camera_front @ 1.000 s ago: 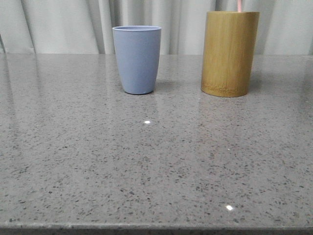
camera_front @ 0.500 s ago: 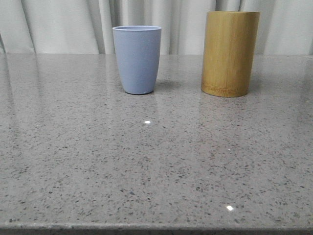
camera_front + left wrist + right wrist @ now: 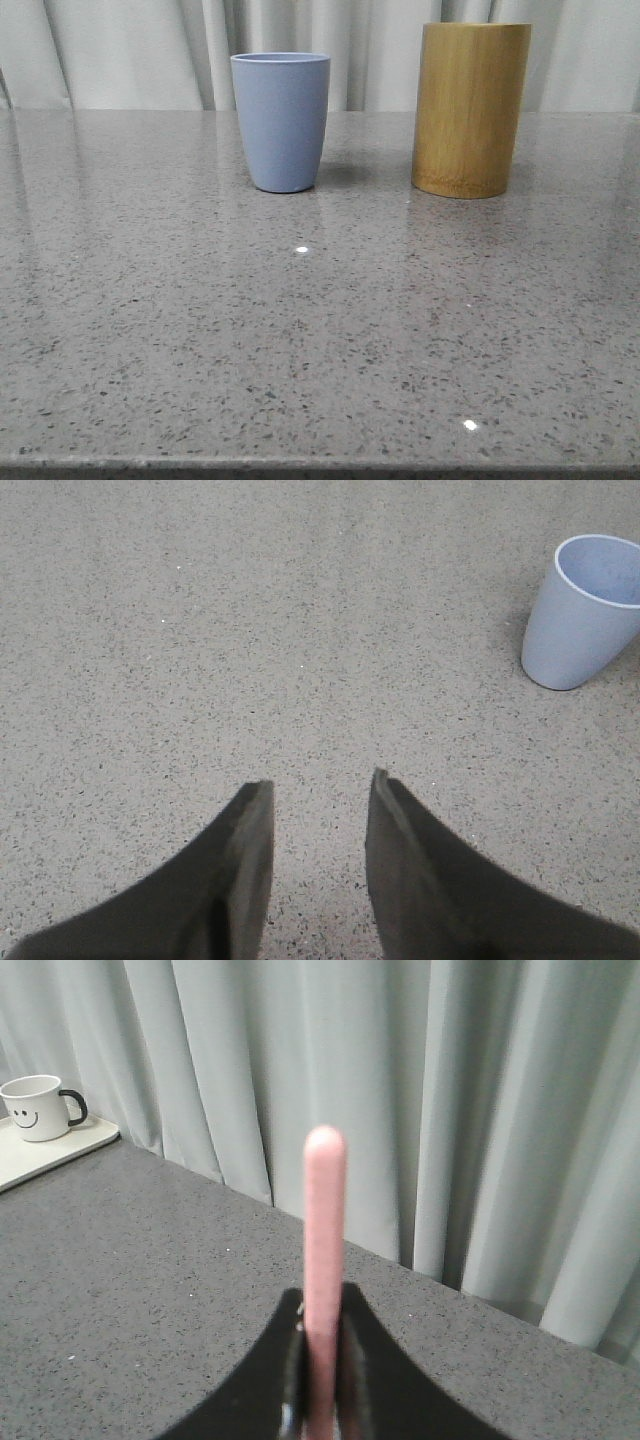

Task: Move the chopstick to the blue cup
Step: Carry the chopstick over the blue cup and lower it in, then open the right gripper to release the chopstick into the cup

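A staged tabletop test area, likely a lab: a speckled grey stone counter [image 3: 320, 330] backed by plain pale curtains [image 3: 420, 1100], with a smiley-face mug [image 3: 38, 1107] on a tray [image 3: 55, 1152].

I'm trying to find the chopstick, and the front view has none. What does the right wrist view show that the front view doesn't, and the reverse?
Only the right wrist view shows the pink chopstick, upright and clamped in the right gripper, plus a smiley mug on a tray. Only the front view shows the blue cup and the bamboo holder, standing apart. Both show the speckled grey table and the pale curtain.
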`<state>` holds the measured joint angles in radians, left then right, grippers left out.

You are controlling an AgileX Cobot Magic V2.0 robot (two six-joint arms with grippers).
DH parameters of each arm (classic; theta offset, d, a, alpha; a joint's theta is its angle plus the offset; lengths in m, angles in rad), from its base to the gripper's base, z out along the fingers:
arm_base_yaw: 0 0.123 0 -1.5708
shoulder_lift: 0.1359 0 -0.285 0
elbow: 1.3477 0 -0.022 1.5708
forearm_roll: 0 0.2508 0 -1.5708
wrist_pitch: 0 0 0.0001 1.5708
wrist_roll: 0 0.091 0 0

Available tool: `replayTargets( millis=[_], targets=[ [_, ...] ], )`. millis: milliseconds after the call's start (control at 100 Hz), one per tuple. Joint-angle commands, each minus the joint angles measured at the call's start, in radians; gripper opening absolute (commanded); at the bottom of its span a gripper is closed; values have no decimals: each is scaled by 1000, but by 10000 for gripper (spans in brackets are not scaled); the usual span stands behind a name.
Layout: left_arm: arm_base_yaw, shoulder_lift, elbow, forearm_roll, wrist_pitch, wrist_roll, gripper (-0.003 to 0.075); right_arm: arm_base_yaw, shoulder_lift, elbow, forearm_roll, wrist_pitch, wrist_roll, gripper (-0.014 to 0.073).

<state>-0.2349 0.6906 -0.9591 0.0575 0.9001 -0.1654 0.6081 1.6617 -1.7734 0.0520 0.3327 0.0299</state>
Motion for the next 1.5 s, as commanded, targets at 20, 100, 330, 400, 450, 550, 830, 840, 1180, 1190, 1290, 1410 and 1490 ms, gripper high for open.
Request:
replayTargets(
  millis=[20, 100, 330, 400, 450, 550, 830, 840, 1180, 1190, 1290, 1410, 1490],
  targets=[
    [4, -1, -24, 4, -69, -12, 222, 1, -8, -34, 2, -119, -4, -105],
    [4, -1, -24, 4, -69, -12, 222, 1, 19, -33, 2, -143, -4, -105],
    [4, -1, -24, 6, -69, -12, 222, 1, 83, -32, 2, -119, -4, -105],
    [4, -1, -24, 6, -69, -12, 222, 1, 94, -32, 2, -112, -4, -105],
    [4, -1, -24, 6, -69, -12, 222, 1, 100, -32, 2, -108, -4, -105],
    [4, -1, -24, 12, -73, -12, 222, 1, 108, -32, 2, -105, -4, -104],
    [4, -1, -24, 15, -85, -12, 222, 1, 111, -32, 2, -93, -4, 140],
    [4, -1, -24, 15, -85, -12, 222, 1, 111, -32, 2, -91, -4, 148],
    [4, -1, -24, 28, -87, -12, 222, -1, 91, -32, 2, -57, -4, 220],
    [4, -1, -24, 28, -87, -12, 222, -1, 88, -32, 2, -56, -4, 220],
    [4, -1, -24, 37, -87, -12, 222, -2, 67, -32, 2, -41, -4, 220],
    [4, -1, -24, 46, -93, -12, 222, -17, 37, -32, 2, -20, -4, 220],
    [4, -1, -24, 46, -99, -12, 222, -35, 17, -31, 2, 7, -4, 217]
  ],
)
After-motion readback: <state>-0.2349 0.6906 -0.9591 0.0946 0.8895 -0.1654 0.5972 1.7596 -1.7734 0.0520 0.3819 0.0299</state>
